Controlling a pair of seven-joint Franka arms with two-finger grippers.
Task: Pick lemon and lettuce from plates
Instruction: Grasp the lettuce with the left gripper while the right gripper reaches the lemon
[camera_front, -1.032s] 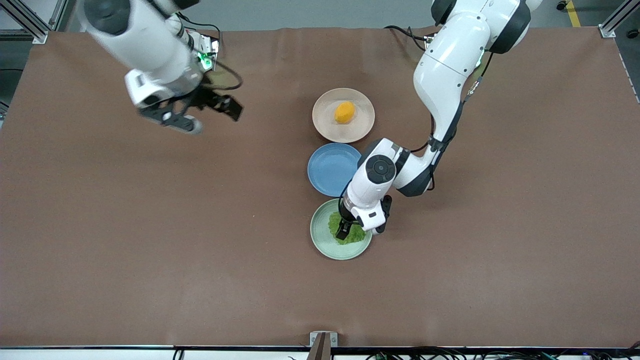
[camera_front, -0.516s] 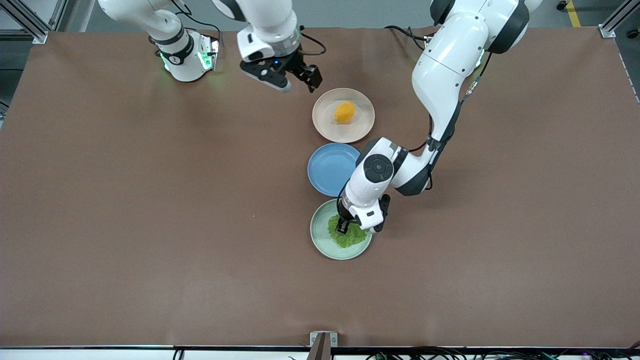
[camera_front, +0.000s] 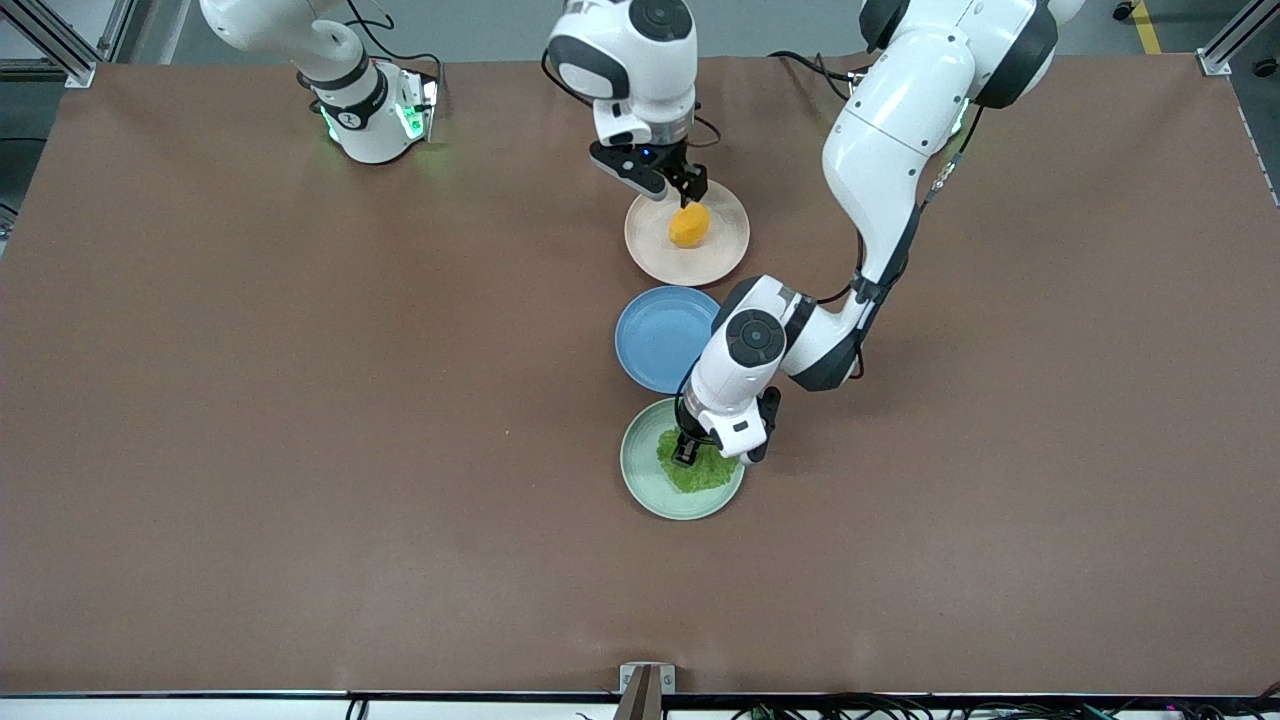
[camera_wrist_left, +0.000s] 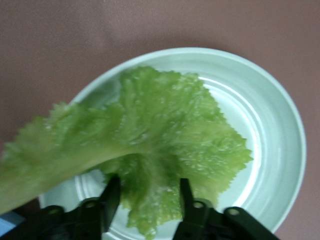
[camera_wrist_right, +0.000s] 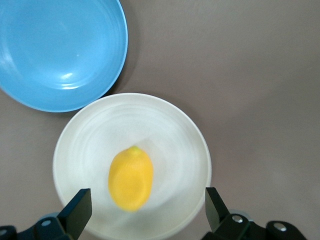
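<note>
Your right tool (camera_front: 672, 186), fingers spread wide, hangs over the lemon (camera_front: 689, 224) (long axis crosswise to them); left tool (camera_front: 686, 452) is closing on the lettuce (camera_front: 700, 470).

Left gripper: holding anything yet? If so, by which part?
Left gripper straddles the lettuce's crinkled edge on the green plate, closing; a firm hold cannot be told. Right gripper, open over the lemon, holds nothing.

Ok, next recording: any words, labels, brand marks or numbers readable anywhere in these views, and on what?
None that can be read.
Right arm's base: a small dark mark, too small to read.
Lemon, lettuce, beige-cream plate, mint green plate, blue plate: no text or marks.
Brown table cover: no text.
</note>
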